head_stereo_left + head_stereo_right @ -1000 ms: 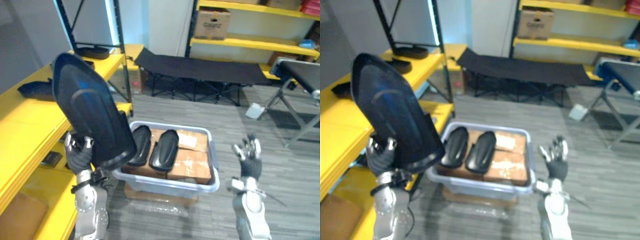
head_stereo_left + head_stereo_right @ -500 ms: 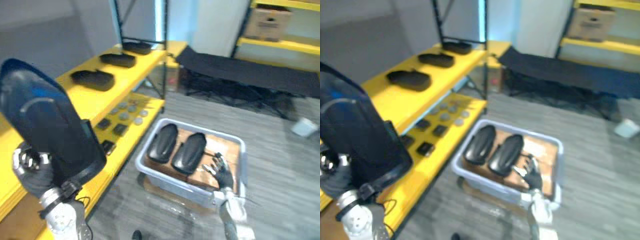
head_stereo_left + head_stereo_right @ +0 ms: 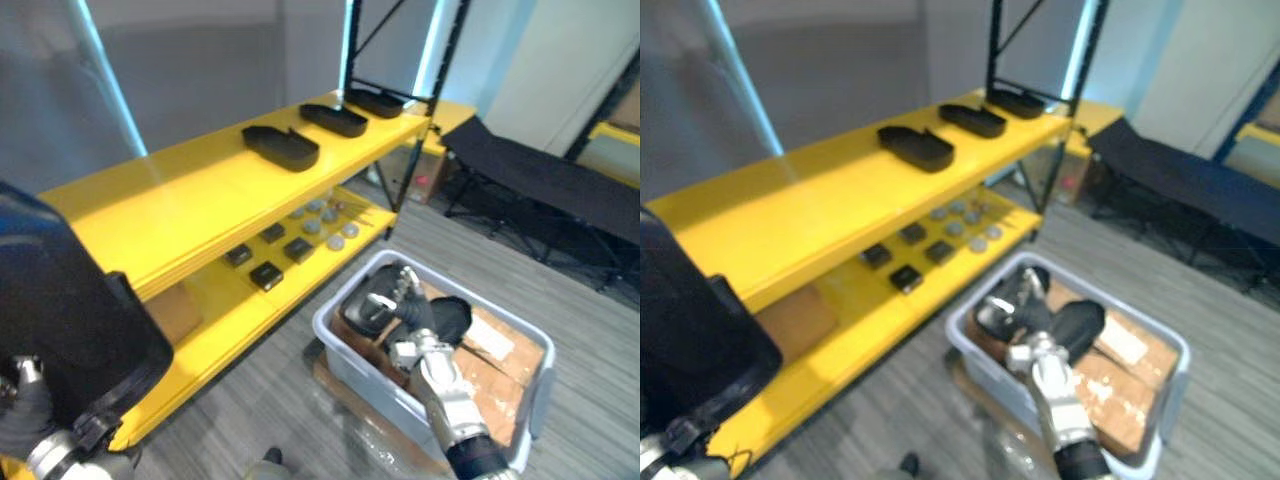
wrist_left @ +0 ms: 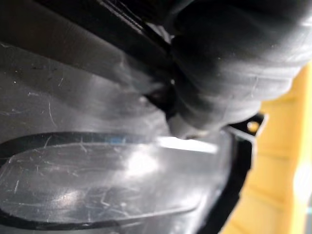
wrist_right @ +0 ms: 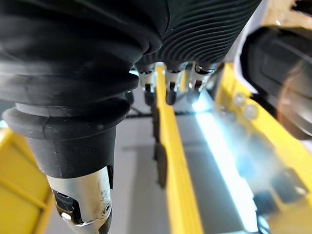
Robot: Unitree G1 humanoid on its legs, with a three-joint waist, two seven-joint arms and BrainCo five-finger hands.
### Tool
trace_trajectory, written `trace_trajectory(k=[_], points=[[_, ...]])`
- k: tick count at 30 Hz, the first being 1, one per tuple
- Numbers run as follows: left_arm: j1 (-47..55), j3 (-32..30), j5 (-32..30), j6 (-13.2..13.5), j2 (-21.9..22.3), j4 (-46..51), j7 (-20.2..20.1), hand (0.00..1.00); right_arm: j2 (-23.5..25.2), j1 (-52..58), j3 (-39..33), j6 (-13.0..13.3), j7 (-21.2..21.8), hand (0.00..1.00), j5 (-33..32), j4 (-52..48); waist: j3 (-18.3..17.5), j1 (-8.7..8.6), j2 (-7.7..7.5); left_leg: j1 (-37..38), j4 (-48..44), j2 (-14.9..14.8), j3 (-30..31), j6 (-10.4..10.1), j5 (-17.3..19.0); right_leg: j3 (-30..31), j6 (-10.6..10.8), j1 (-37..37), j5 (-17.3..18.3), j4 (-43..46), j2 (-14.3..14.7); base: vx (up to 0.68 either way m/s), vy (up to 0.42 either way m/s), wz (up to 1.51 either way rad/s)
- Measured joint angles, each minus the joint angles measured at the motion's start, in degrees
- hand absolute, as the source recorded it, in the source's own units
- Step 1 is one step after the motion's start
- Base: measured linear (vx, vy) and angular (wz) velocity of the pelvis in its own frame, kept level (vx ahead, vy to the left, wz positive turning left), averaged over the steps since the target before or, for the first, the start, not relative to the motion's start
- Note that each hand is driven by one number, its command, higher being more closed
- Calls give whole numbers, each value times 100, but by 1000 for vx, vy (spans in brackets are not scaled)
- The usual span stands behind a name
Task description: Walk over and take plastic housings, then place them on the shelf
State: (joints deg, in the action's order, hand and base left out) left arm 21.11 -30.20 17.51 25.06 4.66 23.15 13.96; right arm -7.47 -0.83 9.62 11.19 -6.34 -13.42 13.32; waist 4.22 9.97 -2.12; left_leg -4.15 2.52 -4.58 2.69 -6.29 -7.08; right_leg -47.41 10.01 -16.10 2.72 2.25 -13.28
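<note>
Right hand (image 3: 411,312): dark ribbed cover (image 5: 209,29) over back and wrist; silver fingers (image 5: 169,82), dark tips; silver thumb (image 5: 79,197) with small screws. Forearm (image 3: 447,398) silver-grey.

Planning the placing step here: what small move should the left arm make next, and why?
Probably lift the large black housing forward over the bare stretch of the yellow shelf top: the left hand grips it beside that gap, while three housings lie farther along. The right hand hovers open over the bin.

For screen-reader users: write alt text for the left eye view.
The left robot hand carries a large black plastic housing beside a yellow shelf bearing three more housings. The open right robot hand is over two housings in a grey bin.
</note>
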Motion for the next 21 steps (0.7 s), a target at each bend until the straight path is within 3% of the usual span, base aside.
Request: trace_trajectory(k=[2,5,6,7,8,10,12,15,18,19,20,21], points=[[-26,-11,0,21,-39,221,-122,100,-1,17,-77,-19,25,0,83,-46,114,24,52,-32,3,24,7,-32,-51,4,-5,10,3,49,-30,-27,51,19],[-169,112,-4,34,-355,396,-357,100,-6,175,-383,21,180,0,81,-269,215,-71,169,-99,89,124,3,75,-75,92,-5,101,176,287,-183,-66,65,16],[-256,199,-8,43,-497,397,-411,100,-5,271,-501,44,235,0,79,-389,217,-143,175,-100,131,161,50,106,-97,380,-125,142,326,405,-198,-50,46,55],[-439,309,-15,41,-715,382,-498,100,-5,417,-647,169,295,0,78,-567,248,-257,117,-120,204,240,176,163,-142,1046,-329,224,609,561,-195,-20,18,92],[-659,438,-16,41,-908,324,-590,100,-14,520,-791,277,337,0,75,-710,291,-439,48,-143,204,282,280,186,-207,1494,-382,248,718,703,-174,-13,-1,98],[-931,635,-31,8,-1045,190,-654,100,-55,578,-956,446,422,0,72,-758,307,-500,5,-230,202,288,424,31,-383,1628,-280,299,785,878,-155,-20,-60,65],[-968,667,-43,-40,-1055,89,-657,100,-76,535,-999,573,512,0,77,-781,321,-454,-27,-254,199,290,420,34,-465,1604,-220,295,824,844,-140,-37,-101,17],[-746,675,-40,-203,-975,37,-657,100,-76,413,-976,619,656,0,114,-781,363,-425,41,-248,194,230,424,13,-513,1607,-219,254,825,778,-54,-50,-59,4],[-258,955,-2,-345,-661,-47,-707,100,-77,412,-921,619,752,0,141,-808,476,-431,202,-188,79,143,412,9,-545,1573,-198,38,896,711,102,-108,-43,16],[-178,1095,-3,-352,-614,-137,-770,100,-85,492,-948,620,754,0,183,-871,521,-454,254,-206,87,140,217,99,-553,1528,-71,-2,1006,716,110,-148,-12,43],[-129,1216,-10,-384,-607,-230,-817,100,-112,595,-966,616,755,0,193,-875,571,-488,346,-246,52,64,-56,249,-475,1415,-54,-14,1038,762,129,-158,2,50],[-87,1265,-15,-391,-606,-232,-822,100,-126,663,-966,615,760,0,194,-875,572,-516,356,-310,-6,23,-194,262,-466,1337,-49,-7,1060,790,135,-151,19,58]])
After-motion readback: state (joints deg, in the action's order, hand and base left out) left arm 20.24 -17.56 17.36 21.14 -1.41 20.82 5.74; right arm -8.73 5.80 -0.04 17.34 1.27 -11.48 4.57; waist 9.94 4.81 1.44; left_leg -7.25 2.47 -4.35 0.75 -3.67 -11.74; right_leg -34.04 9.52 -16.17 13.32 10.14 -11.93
